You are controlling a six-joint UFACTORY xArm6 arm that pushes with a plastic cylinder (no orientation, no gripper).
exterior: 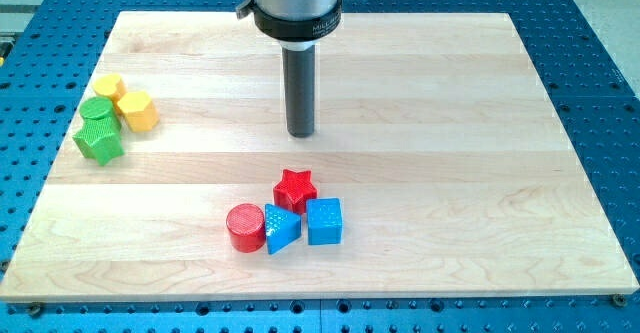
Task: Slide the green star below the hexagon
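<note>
The green star (99, 142) lies near the board's left edge. It sits just below a green round block (97, 110) and down-left of the yellow hexagon (137, 111), close to both. My tip (301, 133) rests on the board's middle, far to the right of the green star and touching no block. It stands above the red star (295, 187).
A second yellow block (109, 86) sits up-left of the hexagon. A red cylinder (244, 227), a blue triangle (281, 229) and a blue cube (324, 221) cluster below the red star. The wooden board (450, 123) lies on a blue perforated table.
</note>
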